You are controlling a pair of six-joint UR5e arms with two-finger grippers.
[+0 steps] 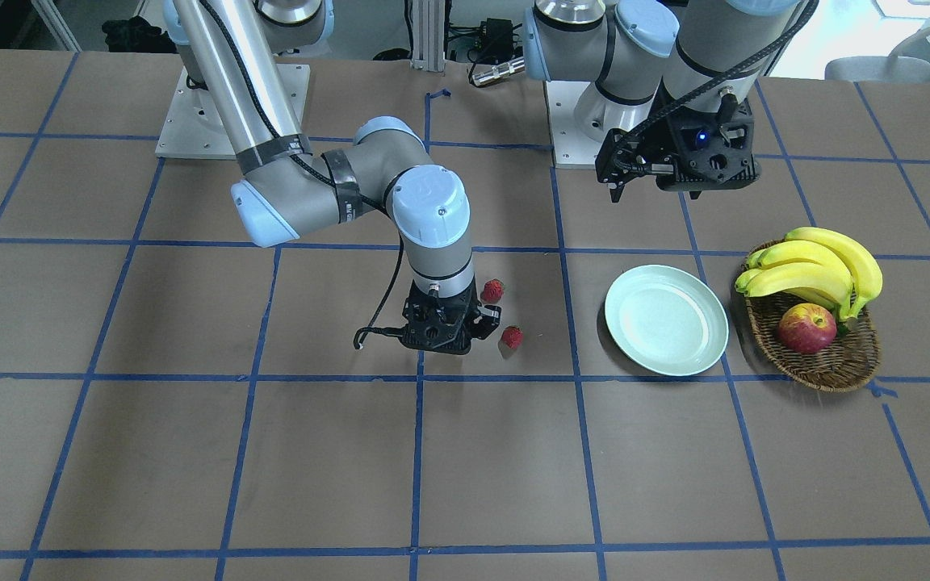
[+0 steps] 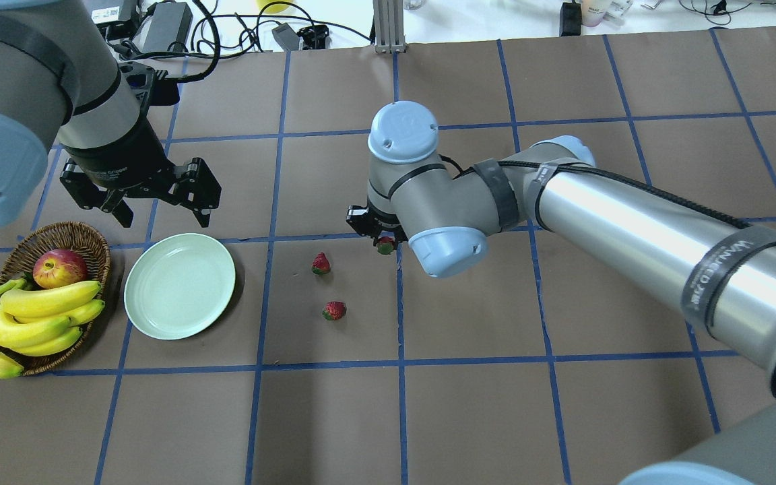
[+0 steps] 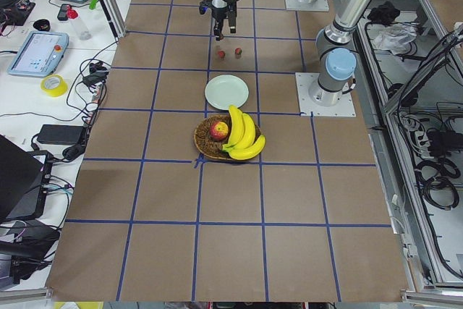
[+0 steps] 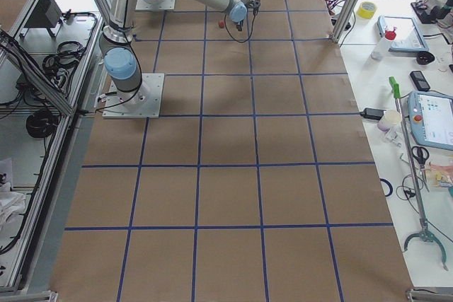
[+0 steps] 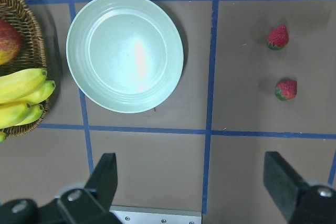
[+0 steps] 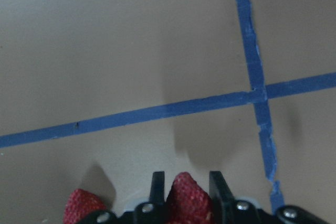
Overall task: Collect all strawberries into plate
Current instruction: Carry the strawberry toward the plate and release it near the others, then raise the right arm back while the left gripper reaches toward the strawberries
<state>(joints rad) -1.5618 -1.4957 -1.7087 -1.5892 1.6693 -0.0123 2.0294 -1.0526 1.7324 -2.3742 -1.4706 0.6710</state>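
You have one brown wicker basket (image 2: 95,237) on the brown table (image 2: 496,417), which is marked with a blue tape grid (image 2: 334,366). In the basket:
- one bunch of yellow bananas (image 2: 38,311), overhanging the rim
- one red-yellow apple (image 2: 59,267), touching them

On the side bench (image 3: 22,99):
- one yellow tape roll (image 3: 52,85)

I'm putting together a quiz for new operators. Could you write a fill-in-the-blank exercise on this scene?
1. The plate is ___.
2. The apple lies in the ___, next to the bananas.
3. The right gripper is shut on a ___.
4. On the left gripper, the jaws stand ___.
Missing words: empty; basket; strawberry; open.
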